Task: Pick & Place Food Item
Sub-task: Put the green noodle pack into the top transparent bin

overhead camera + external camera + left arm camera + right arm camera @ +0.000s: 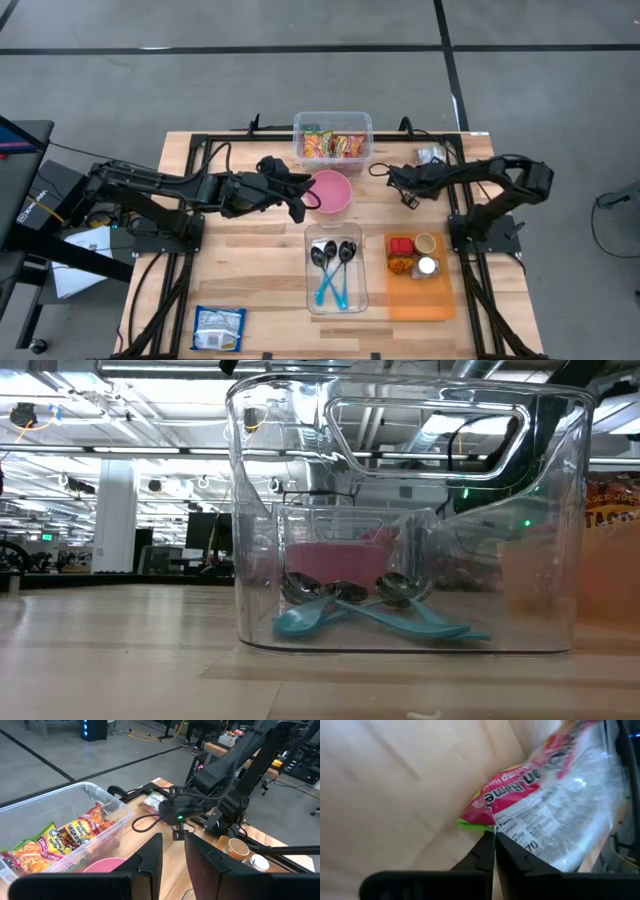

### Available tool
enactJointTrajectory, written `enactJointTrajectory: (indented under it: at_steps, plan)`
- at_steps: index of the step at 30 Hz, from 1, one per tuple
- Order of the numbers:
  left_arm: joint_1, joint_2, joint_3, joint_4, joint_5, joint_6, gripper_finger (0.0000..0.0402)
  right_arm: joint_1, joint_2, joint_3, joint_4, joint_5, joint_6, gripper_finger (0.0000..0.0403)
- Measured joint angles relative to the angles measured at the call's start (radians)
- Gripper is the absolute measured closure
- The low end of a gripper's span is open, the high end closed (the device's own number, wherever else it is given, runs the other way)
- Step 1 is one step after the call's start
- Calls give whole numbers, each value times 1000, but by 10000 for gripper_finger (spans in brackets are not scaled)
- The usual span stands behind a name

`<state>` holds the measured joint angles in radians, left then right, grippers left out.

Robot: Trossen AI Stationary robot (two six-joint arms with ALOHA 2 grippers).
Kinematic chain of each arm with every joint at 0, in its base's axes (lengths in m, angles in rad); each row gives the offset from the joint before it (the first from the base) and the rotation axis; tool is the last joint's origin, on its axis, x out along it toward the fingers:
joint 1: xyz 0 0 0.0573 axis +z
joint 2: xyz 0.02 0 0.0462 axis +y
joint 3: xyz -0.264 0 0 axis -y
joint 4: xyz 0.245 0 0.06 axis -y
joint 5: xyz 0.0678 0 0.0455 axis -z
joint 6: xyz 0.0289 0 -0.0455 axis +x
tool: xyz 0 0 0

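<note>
Ramen packet (pixel 555 805): crinkled clear-and-red plastic wrap with a green edge, lying on the pale wood table (pixel 250 270) at the far right corner. In the high view I only make out a small pale bundle (pixel 432 154) there, half covered by the right arm.

Right gripper (pixel 494 840) sits at the packet's near edge. Its two dark fingers are pressed together with no gap, tips touching the wrapper; I cannot tell whether any film is pinched between them.

Left gripper (pixel 173 851) hovers over the rim of the pink bowl (pixel 331 190), fingers slightly parted, nothing between them.

Clear plastic bin (pixel 333 140) at the far edge holds several glossy noodle packets (pixel 55 842), touching the bowl's far side.

Clear rectangular tray (pixel 335 270) holds three blue-handled spoons (pixel 345 610) with dark metal bowls. In the low view this tray fills most of the picture and the right arm shows through it.

Orange board (pixel 418 285) to the right carries small lidded cups (pixel 426 244) and a red item, too small to identify.

Blue-and-white packet (pixel 219 327) lies alone at the near left edge. Bare wood is open between it and the tray.
</note>
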<state>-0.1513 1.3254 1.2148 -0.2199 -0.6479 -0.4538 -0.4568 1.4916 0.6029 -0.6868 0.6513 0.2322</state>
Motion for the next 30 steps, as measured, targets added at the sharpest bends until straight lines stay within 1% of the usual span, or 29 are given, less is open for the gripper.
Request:
enactJointTrajectory:
  at_steps: [4, 9, 11, 13, 15, 16, 18, 20, 21, 25, 27, 30]
  plan:
    - [0, 0, 0, 0, 0, 0, 325, 59, -109, 2, -41, -77, 75, 401]
    - [0, 0, 0, 0, 0, 0, 325, 137, -264, 60, -152, -152, 206, 402]
    - [0, 0, 0, 0, 0, 1, 325, 152, -326, 86, -176, -223, 272, 402]
    - [0, 0, 0, 0, -1, 2, 325, 165, -398, 97, -157, -305, 354, 402]
    - [0, 0, 0, 0, -1, 7, 325, 178, -466, 96, -95, -379, 433, 402]
    - [0, 0, 0, 0, -1, 8, 325, 184, -495, 94, -62, -404, 467, 402]
    - [1, 0, 0, 0, -1, 8, 325, 196, -534, 93, -59, -406, 505, 403]
    - [1, 2, 0, 0, -2, 8, 325, 202, -540, 92, -107, -381, 495, 403]
    - [1, 7, 0, 4, -3, 9, 325, 202, -537, 91, -133, -378, 463, 403]
    - [1, 28, 0, 12, -5, 34, 325, 228, -508, 91, -150, -417, 337, 394]
    - [1, 35, -2, -2, 0, 35, 325, 245, -481, 90, -153, -409, 303, 377]
    - [1, 58, 1, 28, 3, 34, 325, 244, -400, 92, -165, -356, 288, 335]
